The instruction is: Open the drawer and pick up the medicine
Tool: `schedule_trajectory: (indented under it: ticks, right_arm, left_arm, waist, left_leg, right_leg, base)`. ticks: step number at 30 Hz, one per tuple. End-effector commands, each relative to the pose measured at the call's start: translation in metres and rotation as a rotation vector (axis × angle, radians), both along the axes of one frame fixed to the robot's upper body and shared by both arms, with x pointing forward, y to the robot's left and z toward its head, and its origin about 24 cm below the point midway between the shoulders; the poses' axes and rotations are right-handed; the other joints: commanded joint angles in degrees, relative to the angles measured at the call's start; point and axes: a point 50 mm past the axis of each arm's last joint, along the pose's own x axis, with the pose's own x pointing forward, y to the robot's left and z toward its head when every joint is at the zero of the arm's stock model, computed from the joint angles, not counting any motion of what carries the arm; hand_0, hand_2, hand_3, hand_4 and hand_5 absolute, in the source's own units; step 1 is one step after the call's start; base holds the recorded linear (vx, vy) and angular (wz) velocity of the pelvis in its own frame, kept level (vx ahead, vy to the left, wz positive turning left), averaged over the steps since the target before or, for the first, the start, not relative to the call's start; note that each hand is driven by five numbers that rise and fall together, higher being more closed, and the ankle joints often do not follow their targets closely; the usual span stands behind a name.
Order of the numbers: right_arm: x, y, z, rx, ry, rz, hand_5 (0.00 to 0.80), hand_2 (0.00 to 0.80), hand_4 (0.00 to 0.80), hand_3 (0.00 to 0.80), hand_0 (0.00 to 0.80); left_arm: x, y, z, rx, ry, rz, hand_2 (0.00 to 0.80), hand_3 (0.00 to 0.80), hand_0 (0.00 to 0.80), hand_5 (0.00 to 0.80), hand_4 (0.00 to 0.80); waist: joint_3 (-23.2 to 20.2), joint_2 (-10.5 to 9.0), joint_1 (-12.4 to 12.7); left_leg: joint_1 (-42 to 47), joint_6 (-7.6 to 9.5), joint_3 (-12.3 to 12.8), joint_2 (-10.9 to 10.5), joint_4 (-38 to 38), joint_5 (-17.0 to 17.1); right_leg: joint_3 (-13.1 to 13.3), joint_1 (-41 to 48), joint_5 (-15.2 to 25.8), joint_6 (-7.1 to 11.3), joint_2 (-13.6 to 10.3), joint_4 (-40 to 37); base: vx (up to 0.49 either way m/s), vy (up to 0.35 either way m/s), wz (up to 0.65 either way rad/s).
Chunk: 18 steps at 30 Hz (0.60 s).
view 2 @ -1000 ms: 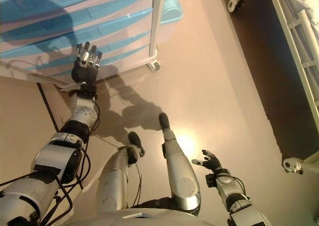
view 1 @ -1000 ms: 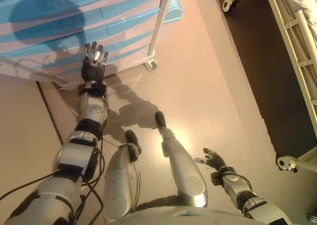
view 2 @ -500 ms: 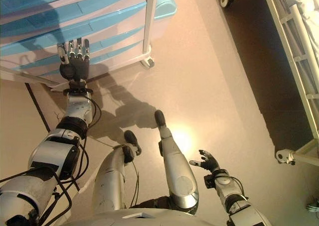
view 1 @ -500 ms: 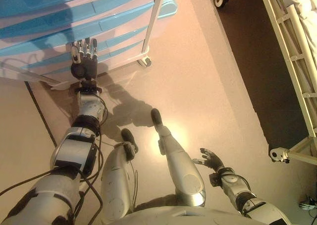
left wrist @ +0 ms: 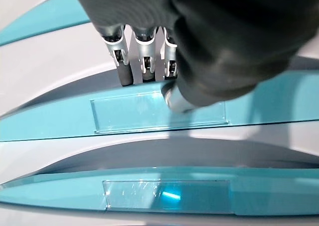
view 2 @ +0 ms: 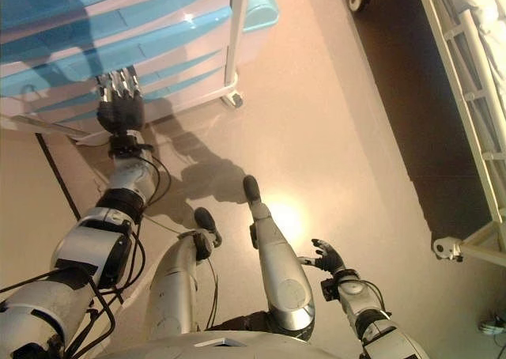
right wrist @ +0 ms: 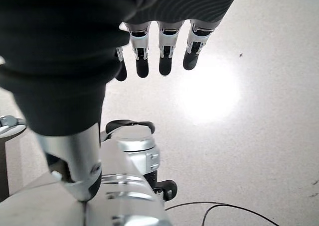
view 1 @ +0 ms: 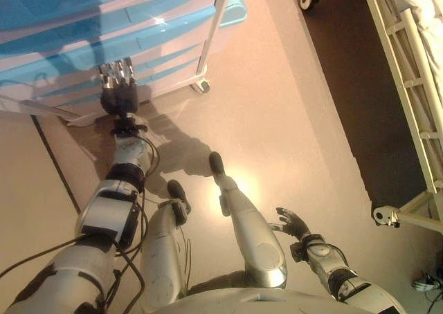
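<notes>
Left hand [view 1: 119, 93]: advanced since earlier, curled fingers [left wrist: 123, 61] reaching a closed teal drawer [left wrist: 249, 109] front's upper edge. Right hand [view 1: 294, 224]: relaxed, spread, over open floor [view 1: 291, 120].

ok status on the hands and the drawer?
Left hand partly closed, fingertips at a drawer front, drawer shut. Right hand open, idle by the leg. Medicine not visible. Nothing in the way.

Blue-and-white drawer cart [view 2: 158, 35] was seen at the upper left of the frame, left hand [view 2: 118, 106] was raised with fingers curled against its lower drawer fronts, right hand [view 2: 326, 258] was held open at the lower right above the floor [view 2: 332, 122], white bed frame [view 2: 474, 98] was seen along the right edge.
</notes>
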Motion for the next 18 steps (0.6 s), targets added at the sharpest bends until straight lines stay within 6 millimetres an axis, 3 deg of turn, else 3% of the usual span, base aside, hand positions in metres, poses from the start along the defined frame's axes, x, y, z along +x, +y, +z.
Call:
schedule_trajectory:
  ticks: [1,4,8,13,16,17,18]
  right_arm:
    - [-0.017,-0.007,-0.006,-0.006,0.036,-0.047,0.0,0.0,0.0,0.0,0.0]
    - [-0.011,-0.005,-0.003,-0.034,0.02,-0.037,0.0,0.0,0.0,0.0,0.0]
    - [-0.003,-0.003,0.0,-0.057,0.015,-0.036,0.0,0.0,0.0,0.0,0.0]
    - [0.003,-0.015,0.004,-0.129,0.026,-0.025,0.0,0.0,0.0,0.0,0.0]
    - [0.008,-0.034,0.01,-0.184,0.031,-0.044,0.0,0.0,0.0,0.0,0.0]
    - [0.009,-0.037,0.011,-0.192,0.033,-0.05,0.0,0.0,0.0,0.0,0.0]
    - [0.011,-0.046,0.014,-0.213,0.038,-0.059,0.0,0.0,0.0,0.0,0.0]
  left_arm:
    - [-0.032,-0.023,0.164,0.254,-0.917,-0.083,0.8,0.8,0.8,0.8,0.8]
    - [-0.037,-0.034,0.144,0.228,-0.883,-0.127,0.8,0.8,0.8,0.8,0.8]
    - [-0.047,-0.047,0.102,0.204,-0.794,-0.201,0.8,0.8,0.8,0.8,0.8]
    - [-0.073,-0.06,0.015,0.175,-0.562,-0.356,0.8,0.8,0.8,0.8,0.8]
    - [-0.098,-0.051,-0.051,0.078,-0.366,-0.423,0.8,0.8,0.8,0.8,0.8]
    - [-0.104,-0.047,-0.063,0.064,-0.325,-0.429,0.8,0.8,0.8,0.8,0.8]
    - [-0.121,-0.038,-0.095,0.033,-0.198,-0.438,0.8,0.8,0.8,0.8,0.8]
  waist:
    - [-3.1,0.9,5.35]
    - [-3.48,1.63,7.62]
    - [-4.1,2.45,10.56]
    - [-5.07,4.14,15.45]
    - [-6.12,5.83,18.1]
    - [-6.49,6.15,18.45]
    - [-6.94,6.98,19.73]
  left_leg:
    - [4.22,-0.78,-4.27,-3.92,-8.34,0.41]
    - [5.47,-1.6,-7.15,-4.26,-10.56,1.93]
    - [7.29,-3.12,-11.13,-4.59,-13.83,4.64]
    - [10.49,-5.59,-15.91,-4.18,-16.51,7.15]
    - [12.51,-6.77,-18.13,-3.87,-18.55,8.86]
    - [12.68,-6.93,-18.46,-3.83,-19.17,9.47]
    - [14.01,-7.33,-18.81,-3.63,-20.41,10.03]
  right_leg:
    - [-2.41,3.44,-9.85,-2.31,0.85,7.22]
    - [-4.93,5.25,-12.0,-3.65,1.29,8.43]
    - [-7.99,7.8,-13.31,-5.08,1.64,8.14]
    - [-12.64,13.37,-14.78,-6.29,1.14,6.2]
    - [-14.91,16.82,-14.8,-6.37,0.78,3.89]
    - [-15.42,17.2,-14.49,-6.33,0.73,3.28]
    - [-16.5,18.94,-14.58,-6.17,0.61,2.22]
  base:
    - [-0.059,-0.122,0.18]
    - [-0.06,-0.156,0.22]
    - [-0.075,-0.181,0.35]
    - [-0.058,-0.183,0.44]
    - [-0.037,-0.097,0.55]
    - [-0.018,-0.09,0.54]
    - [-0.016,-0.074,0.42]
